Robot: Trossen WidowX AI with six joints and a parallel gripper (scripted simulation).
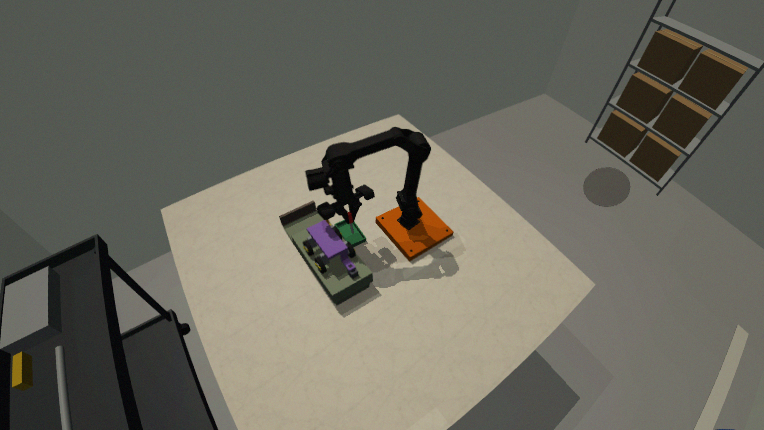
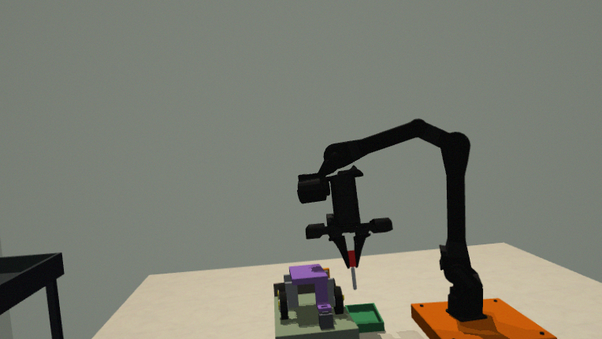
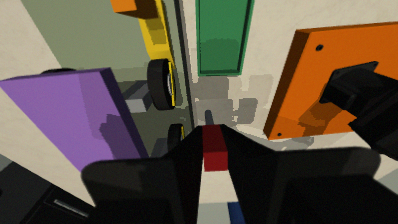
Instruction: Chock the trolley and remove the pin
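one gripper grips the red-headed stop pin.

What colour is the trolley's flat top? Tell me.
The trolley's flat top is purple; the wrist view shows it best.

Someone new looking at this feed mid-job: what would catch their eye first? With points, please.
Probably the red-headed pin (image 1: 350,219) (image 2: 351,258) (image 3: 215,145), gripped in the black pincer (image 1: 350,217) (image 2: 352,266) (image 3: 210,129), its grey shank hanging down. Next, the purple-topped trolley (image 1: 327,238) (image 2: 308,273) (image 3: 75,110) on the grey-green ramp (image 1: 342,285) (image 2: 295,325) (image 3: 75,35), and the bright orange plate (image 1: 395,235) (image 2: 501,309) (image 3: 295,75) under the arm's foot.
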